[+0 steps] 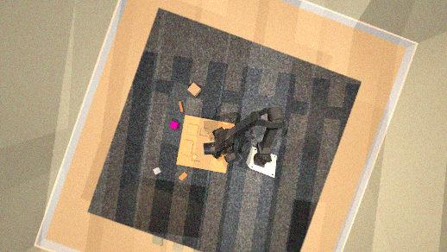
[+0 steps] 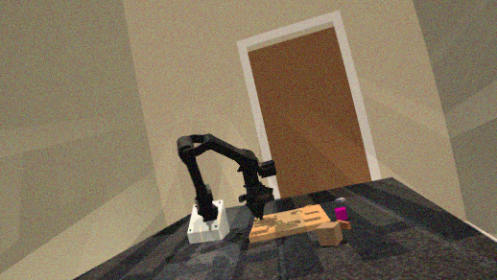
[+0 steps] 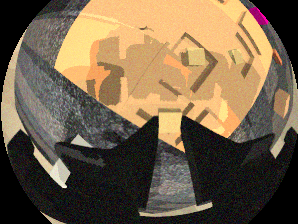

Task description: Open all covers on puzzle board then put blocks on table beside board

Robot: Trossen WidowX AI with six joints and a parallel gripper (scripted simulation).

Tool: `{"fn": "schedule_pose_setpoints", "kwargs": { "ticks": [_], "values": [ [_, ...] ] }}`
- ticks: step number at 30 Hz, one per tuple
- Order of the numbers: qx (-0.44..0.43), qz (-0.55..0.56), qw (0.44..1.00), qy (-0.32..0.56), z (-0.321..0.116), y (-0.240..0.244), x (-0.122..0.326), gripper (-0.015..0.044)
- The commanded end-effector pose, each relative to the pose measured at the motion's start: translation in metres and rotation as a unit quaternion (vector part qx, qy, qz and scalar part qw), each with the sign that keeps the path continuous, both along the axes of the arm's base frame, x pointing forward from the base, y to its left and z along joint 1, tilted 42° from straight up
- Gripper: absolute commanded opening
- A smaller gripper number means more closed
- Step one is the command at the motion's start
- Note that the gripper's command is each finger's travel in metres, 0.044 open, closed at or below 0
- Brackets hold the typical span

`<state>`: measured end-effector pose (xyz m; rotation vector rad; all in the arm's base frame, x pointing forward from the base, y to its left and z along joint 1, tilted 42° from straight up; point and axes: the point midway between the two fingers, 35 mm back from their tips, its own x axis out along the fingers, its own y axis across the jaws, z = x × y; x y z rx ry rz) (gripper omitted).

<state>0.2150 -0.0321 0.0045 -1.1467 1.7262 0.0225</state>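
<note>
The wooden puzzle board (image 1: 207, 166) (image 2: 283, 233) (image 3: 70, 56) lies on the dark table with dark grooves in its top. My gripper (image 2: 260, 218) (image 3: 169, 120) is low over the board's near side, shut on a small pale yellow knob (image 3: 170, 124). Two more pale knobs (image 3: 195, 56) (image 3: 235, 56) show farther on. The arm hides part of the board in the top view. Beside the board lie a magenta block (image 1: 174, 124) (image 2: 341, 213) (image 3: 259, 16), a thin orange block (image 1: 180, 106) and another orange block (image 1: 183, 176). Wells under the hand are hard to make out.
A tan cube (image 1: 194, 89) (image 2: 330, 234) (image 3: 282, 103) stands past one corner of the board. A small whitish block (image 1: 157, 171) lies off the far side. The arm's white base (image 1: 269, 168) (image 2: 206, 233) stands close to the board's near side.
</note>
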Motion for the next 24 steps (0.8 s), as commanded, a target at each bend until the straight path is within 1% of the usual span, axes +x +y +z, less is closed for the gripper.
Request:
{"fn": "schedule_pose_setpoints", "kwargs": {
  "ticks": [1, 24],
  "values": [
    [0.002, -0.002, 1.000, -0.005, 0.005, 0.004, 0.001, 0.0080],
    [0.003, -0.002, 1.000, -0.004, 0.043, 0.039, 0.002, 0.0080]
  ]
}}
